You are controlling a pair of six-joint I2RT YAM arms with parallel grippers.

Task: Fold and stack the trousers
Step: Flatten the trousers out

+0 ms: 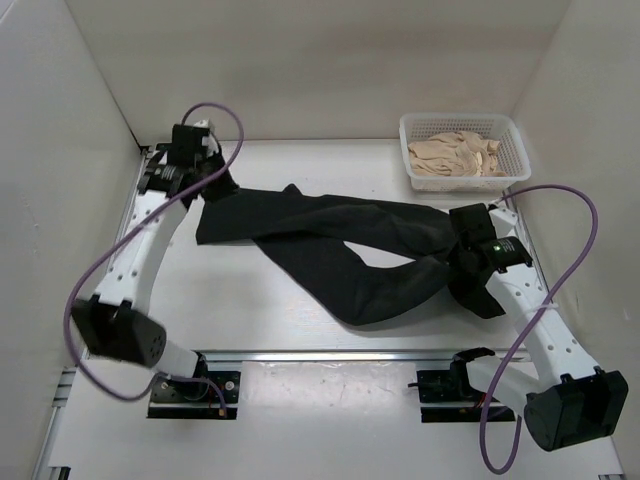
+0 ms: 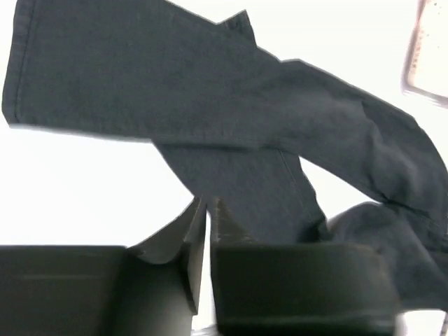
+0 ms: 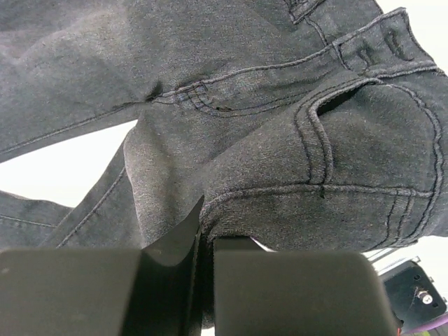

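Observation:
The black trousers lie spread across the table with their two legs crossed, the leg ends at the left and the waist at the right. My left gripper hovers at the leg ends. In the left wrist view the left gripper is shut with only a slim white gap and no cloth in it, and the trousers lie beyond its tips. My right gripper holds the waist end up off the table. The right wrist view shows the right gripper shut on a fold of the trousers by the front pocket seams.
A white mesh basket with beige cloths stands at the back right; a blurred corner of the basket shows in the left wrist view. White walls close in the table on three sides. A metal rail runs along the front edge.

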